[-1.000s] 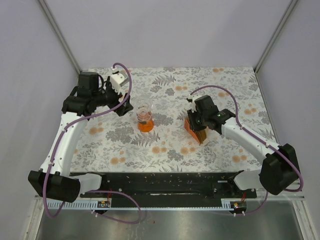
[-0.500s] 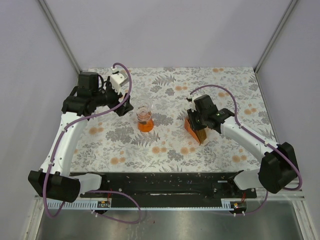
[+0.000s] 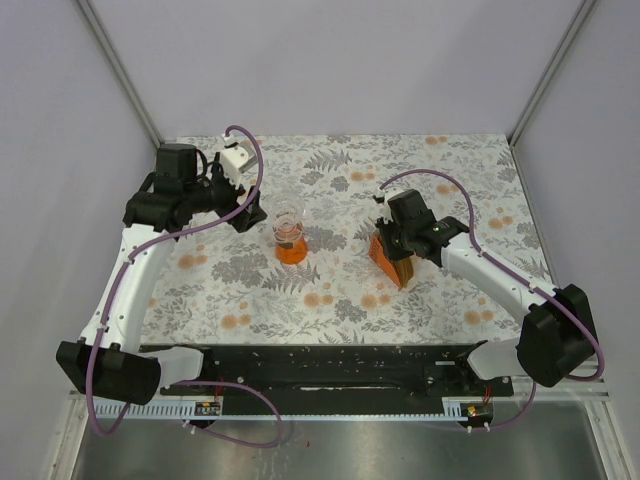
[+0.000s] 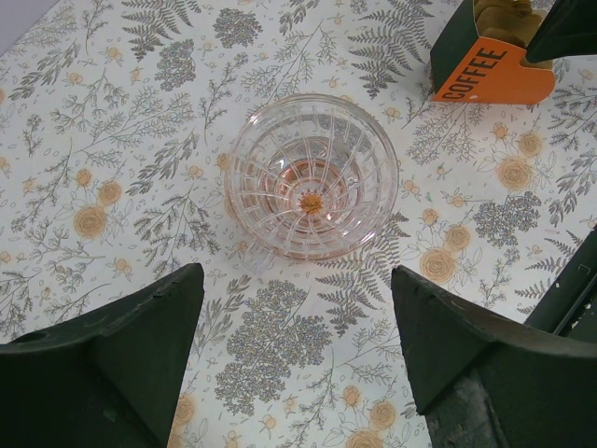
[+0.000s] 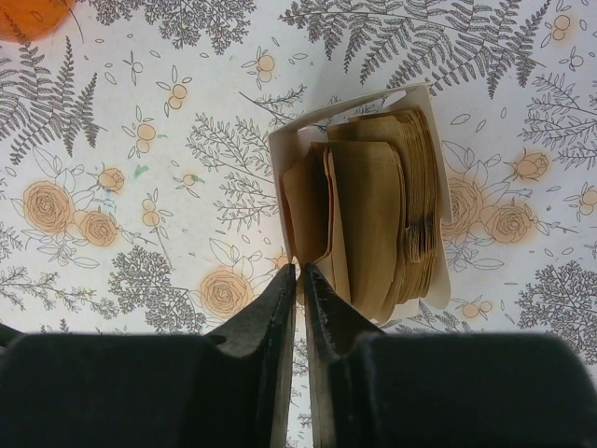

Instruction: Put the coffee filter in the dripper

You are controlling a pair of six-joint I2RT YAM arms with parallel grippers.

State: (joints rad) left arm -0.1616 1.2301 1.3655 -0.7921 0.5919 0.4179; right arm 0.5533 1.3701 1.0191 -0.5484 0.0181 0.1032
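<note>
The dripper (image 3: 289, 238) is a clear ribbed funnel on an orange base and stands left of centre on the floral mat; it is empty in the left wrist view (image 4: 312, 177). My left gripper (image 4: 294, 276) hovers open just beside it, on its left in the top view (image 3: 248, 216). The front coffee filter (image 5: 308, 205), a light-brown paper, stands in the wedge-shaped holder (image 5: 431, 140). My right gripper (image 5: 298, 271) is shut to a thin slit on that filter's lower edge, right beside the holder's white wall. From above, the right gripper (image 3: 388, 240) sits over the holder (image 3: 392, 265).
A thick stack of brown papers (image 5: 415, 205) fills the rest of the holder, whose orange side reads COFFEE (image 4: 490, 70). The floral mat (image 3: 450, 180) covers the table between grey walls. A black rail (image 3: 330, 370) with both arm bases runs along the near edge.
My right gripper's jaws have closed from a small gap to a slit at the holder's front filter. The left arm and the dripper have not moved.
</note>
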